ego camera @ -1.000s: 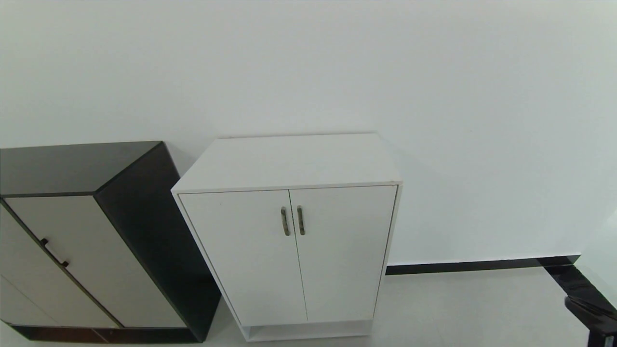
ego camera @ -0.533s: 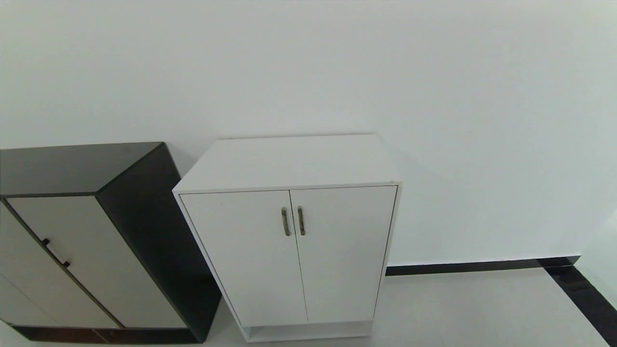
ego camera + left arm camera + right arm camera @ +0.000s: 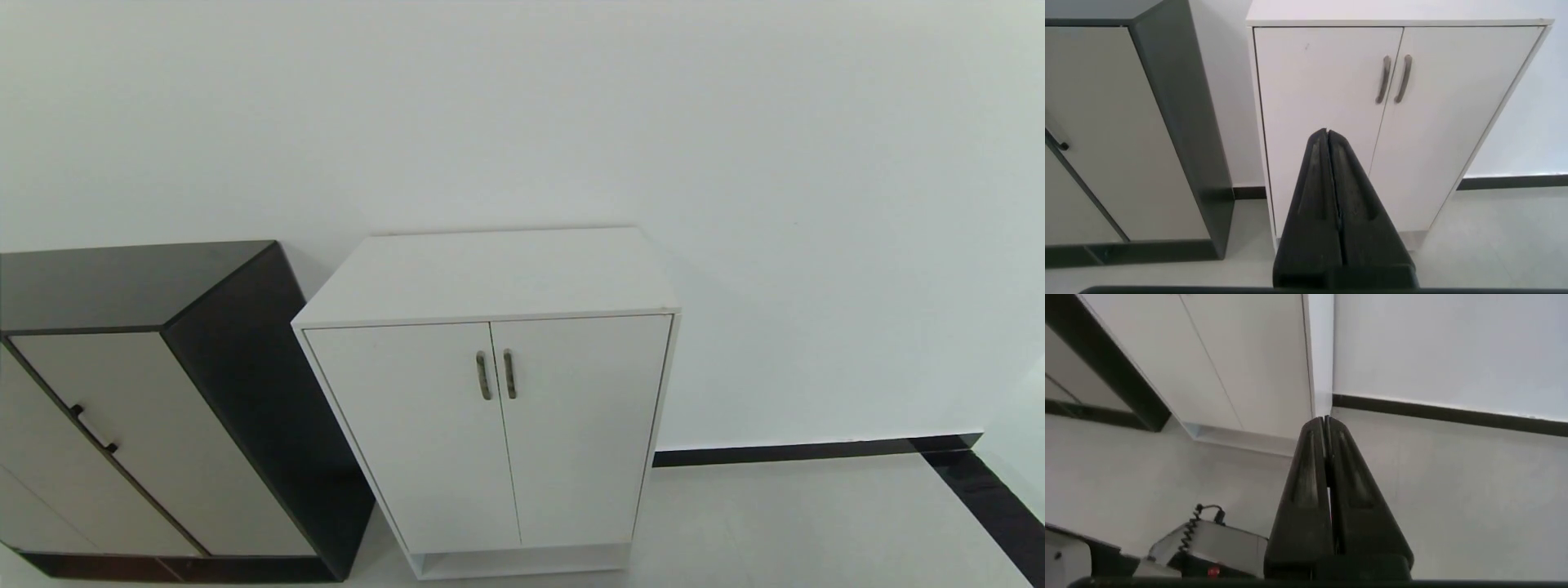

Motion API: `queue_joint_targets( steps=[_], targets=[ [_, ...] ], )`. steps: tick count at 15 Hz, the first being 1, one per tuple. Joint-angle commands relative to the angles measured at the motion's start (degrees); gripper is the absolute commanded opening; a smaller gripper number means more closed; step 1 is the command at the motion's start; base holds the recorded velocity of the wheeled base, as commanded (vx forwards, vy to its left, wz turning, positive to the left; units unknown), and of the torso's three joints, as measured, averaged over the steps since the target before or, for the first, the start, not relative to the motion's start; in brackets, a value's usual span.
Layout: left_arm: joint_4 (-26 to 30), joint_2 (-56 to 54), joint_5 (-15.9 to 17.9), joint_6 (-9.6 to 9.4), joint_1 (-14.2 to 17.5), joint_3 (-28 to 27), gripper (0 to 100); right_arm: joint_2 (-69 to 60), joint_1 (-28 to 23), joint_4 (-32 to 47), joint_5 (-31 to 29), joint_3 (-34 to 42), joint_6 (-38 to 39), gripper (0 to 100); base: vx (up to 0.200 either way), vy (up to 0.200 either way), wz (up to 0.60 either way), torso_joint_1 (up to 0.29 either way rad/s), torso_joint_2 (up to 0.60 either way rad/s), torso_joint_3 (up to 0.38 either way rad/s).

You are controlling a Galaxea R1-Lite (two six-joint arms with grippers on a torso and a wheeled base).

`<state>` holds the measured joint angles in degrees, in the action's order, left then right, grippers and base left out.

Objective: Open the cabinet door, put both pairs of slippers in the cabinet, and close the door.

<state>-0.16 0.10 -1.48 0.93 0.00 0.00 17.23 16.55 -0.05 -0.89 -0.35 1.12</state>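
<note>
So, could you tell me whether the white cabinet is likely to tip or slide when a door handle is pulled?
Probably not tip: the white cabinet is wide and deep, standing flat on the floor. It might slide, since the floor looks smooth. The handles are slim, rigid-looking bars, likely firm to grip.

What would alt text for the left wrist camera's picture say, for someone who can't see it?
The left gripper, shut, points toward a white cabinet whose two doors are closed, their handles side by side at the middle. A dark-framed cabinet stands beside it.
</note>
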Motion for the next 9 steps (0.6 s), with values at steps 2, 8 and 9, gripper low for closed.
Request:
queue_joint_targets(
  steps=[2,8,9],
  targets=[
    [0.0,0.0,0.0,0.04,0.0,0.0,0,-1.7,-1.4,0.0,0.2,0.4,-0.2,0,0.000,0.000,0.00,0.000,0.00,0.000],
    [0.0,0.0,-0.1,0.13,0.0,0.0,0,-10.1,-15.7,0.0,0.0,0.4,-0.9,0,0.000,0.000,0.00,0.000,0.00,0.000],
    [0.0,0.0,-0.1,0.22,0.0,0.0,0,-11.8,-16.6,0.1,0.0,0.4,-0.9,0,0.000,0.000,0.00,0.000,0.00,0.000]
  ],
)
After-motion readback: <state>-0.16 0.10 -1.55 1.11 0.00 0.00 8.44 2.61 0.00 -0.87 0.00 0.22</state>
